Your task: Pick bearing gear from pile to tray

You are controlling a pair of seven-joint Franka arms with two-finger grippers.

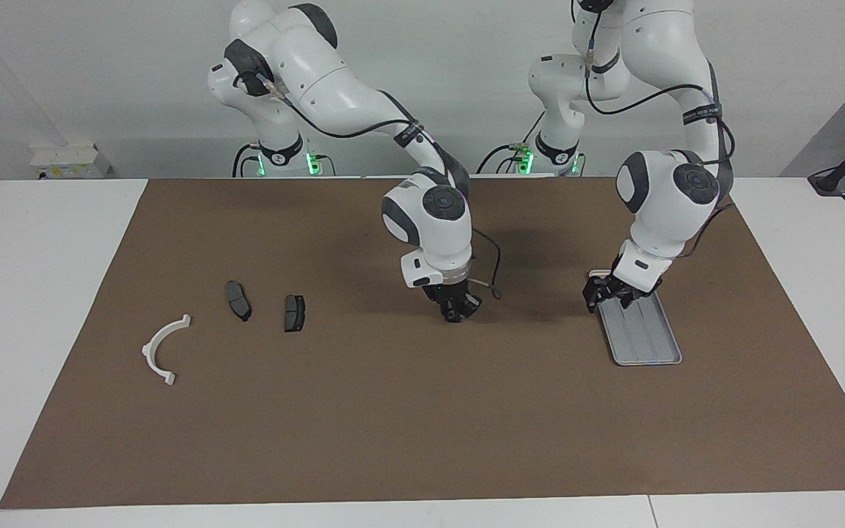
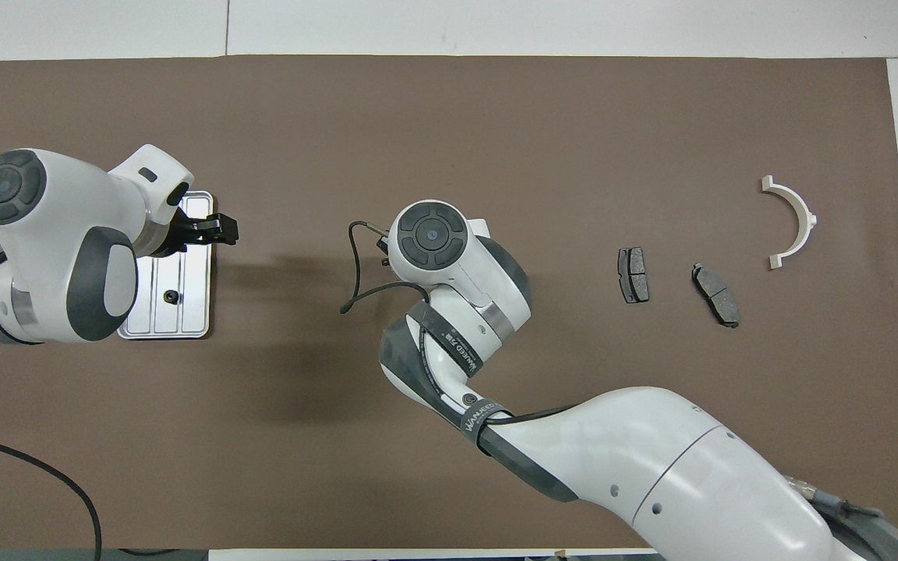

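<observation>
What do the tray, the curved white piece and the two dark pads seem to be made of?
Tray: likely metal, silver-grey with a ribbed, slightly shiny base. Curved white piece: probably plastic, matte and evenly white. Two pads: dark grey, dull; the material is unclear, maybe a composite.

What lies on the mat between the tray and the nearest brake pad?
Nothing lies on the mat between the tray and that brake pad. Only the right gripper hangs over this stretch; the facing view shows it.
</observation>
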